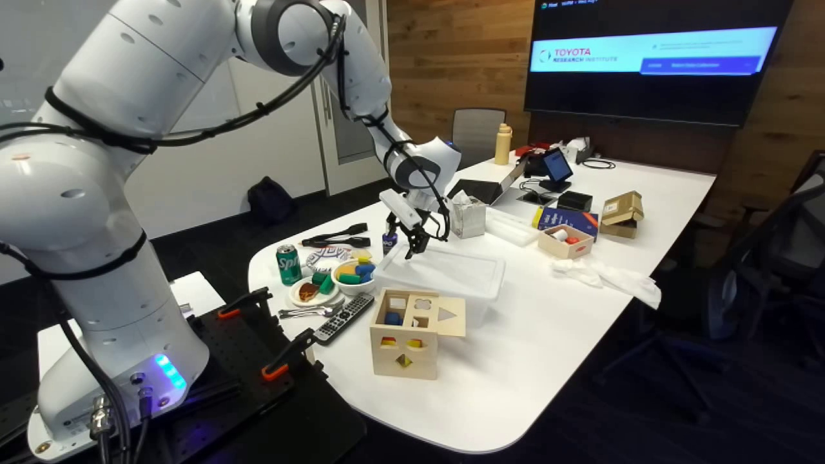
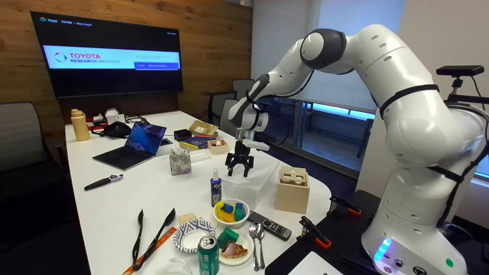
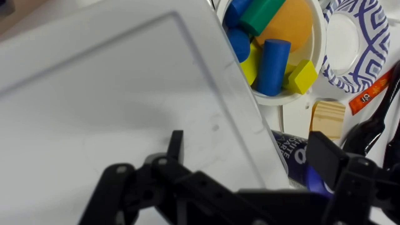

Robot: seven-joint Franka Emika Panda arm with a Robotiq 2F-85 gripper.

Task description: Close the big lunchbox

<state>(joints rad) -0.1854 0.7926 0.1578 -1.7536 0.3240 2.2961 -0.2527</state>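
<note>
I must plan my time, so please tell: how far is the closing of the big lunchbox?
Looks done: the lid lies over the big lunchbox. In hand: the open gripper hangs near the lid's edge, holding nothing. Left: probably pressing the lid down; no view shows whether it is sealed.

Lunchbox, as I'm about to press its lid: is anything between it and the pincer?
Nothing visible stands between the pincer and the lunchbox. Close beside it, though, stands the spray bottle, which one finger partly covers in the wrist view.
</note>
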